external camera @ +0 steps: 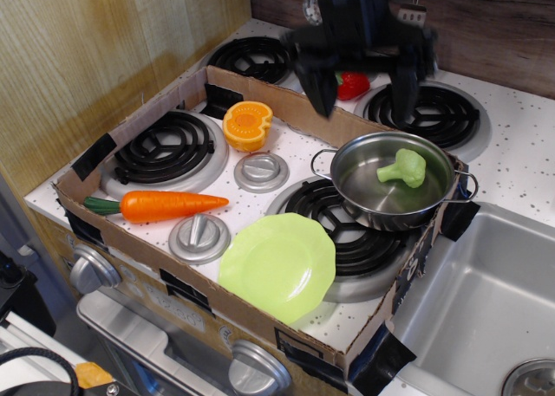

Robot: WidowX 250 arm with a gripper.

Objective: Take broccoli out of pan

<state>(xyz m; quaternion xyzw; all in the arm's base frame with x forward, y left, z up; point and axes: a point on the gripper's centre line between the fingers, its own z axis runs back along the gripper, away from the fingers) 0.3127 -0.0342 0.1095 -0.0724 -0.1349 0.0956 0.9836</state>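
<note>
The light-green broccoli point(403, 167) lies inside the shiny steel pan point(364, 194), toward its right side. The pan stands on the front right burner inside a cardboard tray. My gripper point(362, 95) is blurred and hangs open above and behind the pan, its two dark fingers point(322, 91) spread wide. It holds nothing and stands apart from the broccoli.
A lime-green plate point(277, 265) lies in front of the pan. An orange carrot point(165, 205), an orange half point(247, 125) and two grey knobs point(261, 171) are to the left. A red strawberry point(353, 85) sits behind my gripper. A sink point(486, 309) is at the right.
</note>
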